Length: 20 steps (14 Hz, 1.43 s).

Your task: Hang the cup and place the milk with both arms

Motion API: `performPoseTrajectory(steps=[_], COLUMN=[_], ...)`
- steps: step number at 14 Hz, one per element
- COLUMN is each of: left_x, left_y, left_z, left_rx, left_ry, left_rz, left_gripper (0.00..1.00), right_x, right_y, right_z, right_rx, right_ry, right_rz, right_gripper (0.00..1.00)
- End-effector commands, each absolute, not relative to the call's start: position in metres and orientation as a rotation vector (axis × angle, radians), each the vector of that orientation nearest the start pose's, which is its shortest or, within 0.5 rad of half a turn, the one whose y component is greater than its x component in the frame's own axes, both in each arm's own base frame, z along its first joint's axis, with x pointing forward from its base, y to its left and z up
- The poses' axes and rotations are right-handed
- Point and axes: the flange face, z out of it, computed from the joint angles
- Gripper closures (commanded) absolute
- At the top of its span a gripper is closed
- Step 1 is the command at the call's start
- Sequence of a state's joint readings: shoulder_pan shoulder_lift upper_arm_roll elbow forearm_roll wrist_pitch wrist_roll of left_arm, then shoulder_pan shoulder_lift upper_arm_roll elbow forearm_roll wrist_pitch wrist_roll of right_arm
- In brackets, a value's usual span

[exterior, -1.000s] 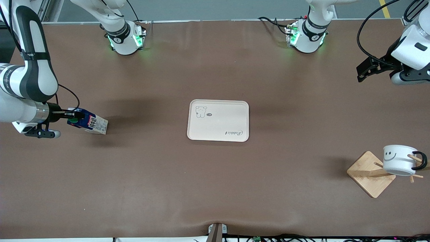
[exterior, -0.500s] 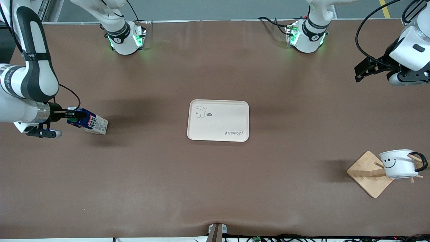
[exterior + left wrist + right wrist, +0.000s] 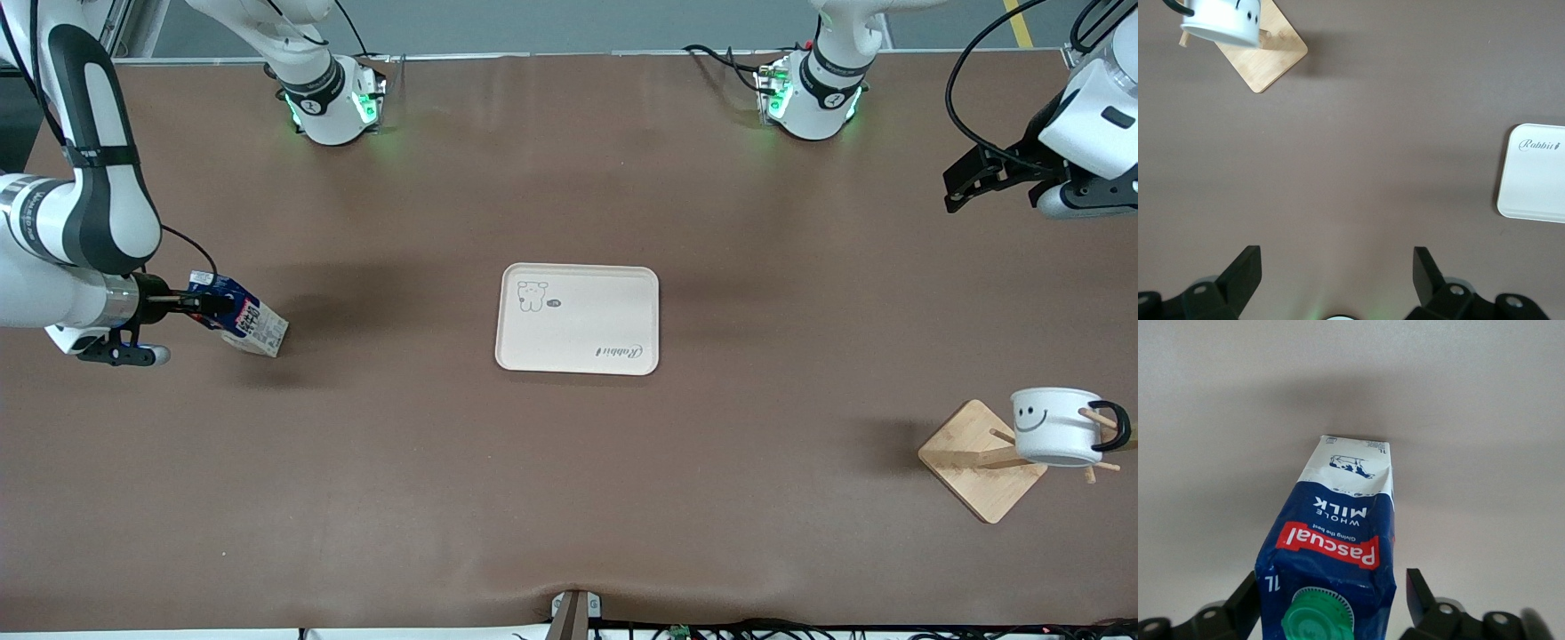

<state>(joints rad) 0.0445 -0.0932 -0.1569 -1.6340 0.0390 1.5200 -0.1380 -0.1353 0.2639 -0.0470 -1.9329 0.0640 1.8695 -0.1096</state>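
Note:
The milk [image 3: 247,322] is a blue and white carton with a green cap [image 3: 1317,619], near the right arm's end of the table and leaning as seen from the front. My right gripper [image 3: 212,304] is open, one finger [image 3: 1245,595] on each side of the carton's top and a gap showing at one side. The cup [image 3: 1055,425], white with a smiley face, hangs by its black handle on a peg of the wooden rack [image 3: 978,458]. My left gripper [image 3: 958,185] hangs open and empty over the left arm's end of the table, well clear of the cup [image 3: 1221,20].
A cream tray [image 3: 578,318] with a small bear print lies at the table's middle, with nothing on it; its corner [image 3: 1535,173] shows in the left wrist view. Bare brown tabletop lies between the tray and the milk, and between the tray and the rack.
My right gripper's fingers have spread apart off the milk's top, and the carton has shifted slightly. The cup has swung a little on its peg. The left gripper has barely drifted.

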Motion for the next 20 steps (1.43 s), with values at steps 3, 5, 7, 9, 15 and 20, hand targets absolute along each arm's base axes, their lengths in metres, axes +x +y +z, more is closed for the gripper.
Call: performPoseTrajectory(steps=[3,5,7,9,15,20], left_x=[0.506,0.506,0.506,0.506,0.505,0.504], left_y=[-0.057,-0.057,-0.057,-0.057,-0.057,-0.057], left_z=[0.645,0.645,0.644,0.644,0.644,0.643], left_rx=[-3.102,-3.102,-3.102,-3.102,-3.101,-3.101], left_ry=[-0.025,-0.025,-0.025,-0.025,-0.025,-0.027], left_rz=[0.024,0.022,0.024,0.024,0.026,0.029], left_gripper=[0.00,0.00,0.00,0.00,0.00,0.00], right_x=[0.561,0.561,0.562,0.566,0.596,0.629], right_y=[-0.094,-0.094,-0.095,-0.093,-0.088,-0.058], right_z=[0.333,0.334,0.335,0.345,0.424,0.562], right_rx=[-2.987,-2.987,-2.986,-2.978,-2.984,-3.144], right_ry=[0.140,0.141,0.146,0.142,0.101,-0.049], right_rz=[0.492,0.489,0.486,0.489,0.394,0.130], right_gripper=[0.00,0.00,0.00,0.00,0.00,0.00])
